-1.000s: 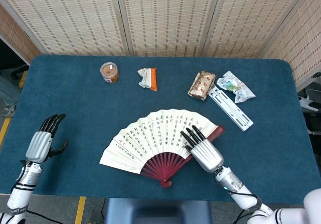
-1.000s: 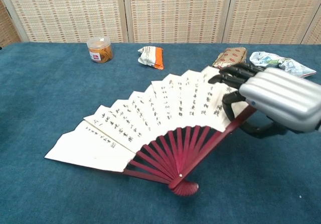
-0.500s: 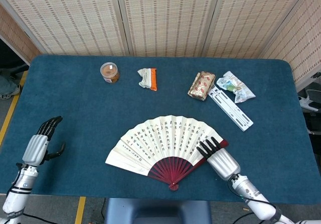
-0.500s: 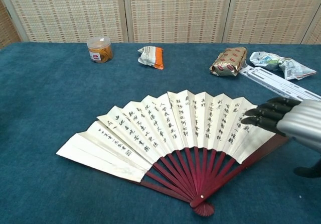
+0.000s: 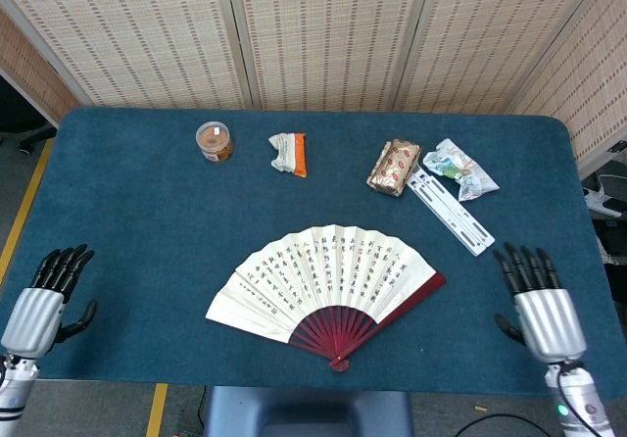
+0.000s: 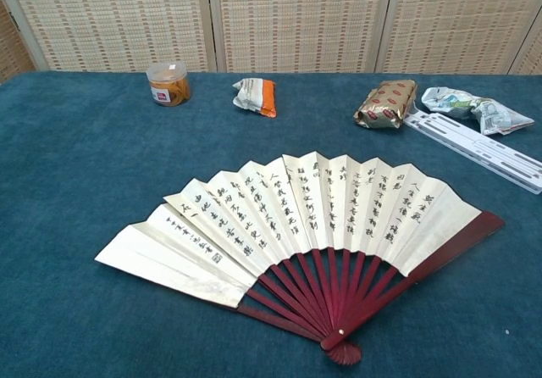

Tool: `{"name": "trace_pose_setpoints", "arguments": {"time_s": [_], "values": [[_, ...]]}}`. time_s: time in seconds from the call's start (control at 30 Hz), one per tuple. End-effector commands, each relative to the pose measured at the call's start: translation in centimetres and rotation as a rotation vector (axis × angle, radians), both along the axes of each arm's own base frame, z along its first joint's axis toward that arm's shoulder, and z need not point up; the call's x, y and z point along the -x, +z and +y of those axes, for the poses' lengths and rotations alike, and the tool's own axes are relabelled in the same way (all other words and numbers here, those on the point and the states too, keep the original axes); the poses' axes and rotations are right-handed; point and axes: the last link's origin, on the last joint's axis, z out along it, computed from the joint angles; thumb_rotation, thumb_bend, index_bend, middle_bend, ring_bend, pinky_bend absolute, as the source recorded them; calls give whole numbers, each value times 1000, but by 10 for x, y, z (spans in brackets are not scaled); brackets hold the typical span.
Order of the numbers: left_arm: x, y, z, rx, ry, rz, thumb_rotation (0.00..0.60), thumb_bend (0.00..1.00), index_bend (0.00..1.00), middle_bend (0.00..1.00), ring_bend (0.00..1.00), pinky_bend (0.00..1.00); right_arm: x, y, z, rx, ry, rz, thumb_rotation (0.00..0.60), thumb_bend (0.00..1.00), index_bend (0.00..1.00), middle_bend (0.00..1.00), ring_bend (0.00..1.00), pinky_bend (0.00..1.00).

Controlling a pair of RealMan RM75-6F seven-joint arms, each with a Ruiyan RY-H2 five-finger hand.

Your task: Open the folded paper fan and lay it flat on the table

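Observation:
The paper fan (image 5: 318, 280) (image 6: 296, 217) lies spread open and flat on the blue table, cream leaf with black writing, dark red ribs meeting at a pivot near the front edge. My left hand (image 5: 39, 300) is above the table's front left corner, fingers apart and holding nothing, far from the fan. At the front right my right hand (image 5: 539, 305) also has its fingers spread and empty, a short way off the fan's right guard stick. Neither hand shows in the chest view.
Along the back stand a small round jar (image 5: 214, 141), an orange and white packet (image 5: 290, 153), a brown and gold packet (image 5: 393, 167), a crumpled snack bag (image 5: 458, 169) and a white slotted strip (image 5: 451, 212).
My right hand has let go of the fan's right edge and drawn back to the front right. My left hand moved back toward the front left corner. The fan now lies flat.

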Motion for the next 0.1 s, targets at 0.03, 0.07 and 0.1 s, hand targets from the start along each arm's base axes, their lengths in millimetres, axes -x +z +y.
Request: {"name": "trace_pose_setpoints", "arguments": {"time_s": [0.03, 0.07, 0.1], "values": [[-6, 11, -12, -65, -33, 38, 600, 437, 0, 0, 0, 30, 18, 30, 9, 94, -49, -32, 600, 112, 0, 0, 0, 0], [-7, 12, -14, -79, -36, 44, 600, 437, 0, 0, 0, 30, 20, 32, 8, 96, -58, -33, 600, 112, 0, 0, 0, 0], [-7, 13, -15, -95, -37, 51, 600, 437, 0, 0, 0, 30, 21, 33, 6, 95, -67, -33, 600, 112, 0, 0, 0, 0]]}}
